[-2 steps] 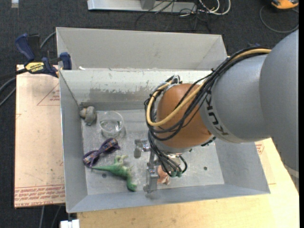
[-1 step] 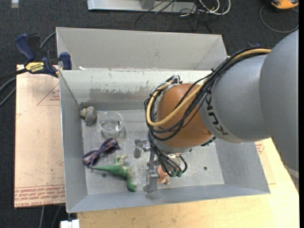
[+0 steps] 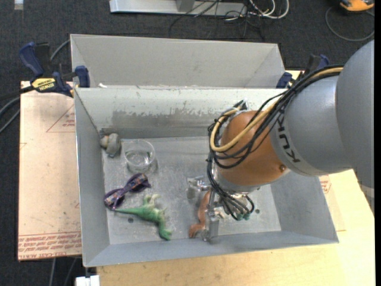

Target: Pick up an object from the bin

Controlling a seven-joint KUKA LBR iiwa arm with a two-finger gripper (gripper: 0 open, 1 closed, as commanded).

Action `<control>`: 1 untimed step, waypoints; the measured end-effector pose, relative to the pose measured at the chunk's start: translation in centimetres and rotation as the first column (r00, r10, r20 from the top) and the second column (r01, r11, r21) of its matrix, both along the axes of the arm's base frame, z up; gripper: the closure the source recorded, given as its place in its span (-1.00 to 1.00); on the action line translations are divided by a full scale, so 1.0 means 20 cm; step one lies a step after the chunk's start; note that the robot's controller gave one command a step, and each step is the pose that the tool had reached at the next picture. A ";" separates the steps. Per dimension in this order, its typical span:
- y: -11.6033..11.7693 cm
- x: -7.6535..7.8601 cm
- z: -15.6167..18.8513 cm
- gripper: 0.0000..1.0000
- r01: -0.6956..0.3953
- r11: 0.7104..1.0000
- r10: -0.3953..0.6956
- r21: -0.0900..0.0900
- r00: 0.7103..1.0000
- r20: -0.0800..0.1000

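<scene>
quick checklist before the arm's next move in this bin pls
1. Gripper is down inside the bin, near its front wall: ok.
2. Whether the gripper holds anything: cannot tell. An orange-brown thing lies right against it.
3. Room between the gripper and the front wall: looks tight, so not ok.
4. Green toy dinosaur lies apart from the gripper, toward the view's left: ok.
5. Purple sunglasses, clear cup and small grey lump lie well away from the arm: ok.
</scene>
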State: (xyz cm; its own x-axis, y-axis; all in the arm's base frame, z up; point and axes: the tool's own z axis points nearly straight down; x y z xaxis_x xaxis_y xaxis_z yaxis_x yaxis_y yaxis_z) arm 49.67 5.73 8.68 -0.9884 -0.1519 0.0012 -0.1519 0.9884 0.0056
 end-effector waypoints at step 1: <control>0.10 -0.03 -0.07 1.00 0.070 0.998 -0.070 0.003 0.998 0.003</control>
State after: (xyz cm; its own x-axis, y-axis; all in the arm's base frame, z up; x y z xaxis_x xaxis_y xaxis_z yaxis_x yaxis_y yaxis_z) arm 49.00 7.74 7.22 -0.9966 -0.0825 -0.0022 -0.0825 0.9966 0.0086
